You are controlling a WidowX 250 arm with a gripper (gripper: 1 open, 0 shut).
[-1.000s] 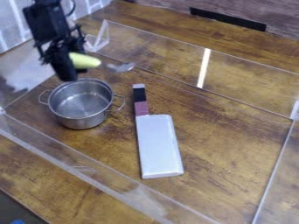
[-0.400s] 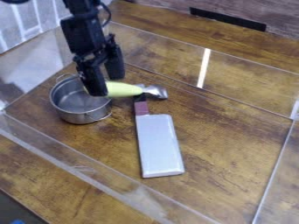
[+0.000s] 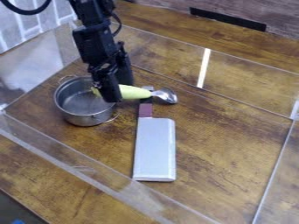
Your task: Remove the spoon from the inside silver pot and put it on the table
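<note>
The spoon (image 3: 142, 93) slants down toward the table (image 3: 233, 122), just right of the silver pot (image 3: 79, 102). Its light-yellow handle points toward the pot and its small metal bowl points right. My gripper (image 3: 107, 86) hangs low over the pot's right rim, with its dark fingers (image 3: 103, 80) at the handle's left end. The fingers cover that end, so I cannot make out whether they still press on the handle or stand apart from it. Nothing shows inside the pot.
A flat white rectangular block (image 3: 156, 147) with a dark end lies in front of the spoon, its dark end passing under the spoon's handle. Low clear acrylic walls (image 3: 70, 153) fence the wooden surface on the near and far sides.
The spoon has come out from above the pot and down to the right over the block's dark end. The gripper has moved right and lower with it. The white block has turned slightly.
</note>
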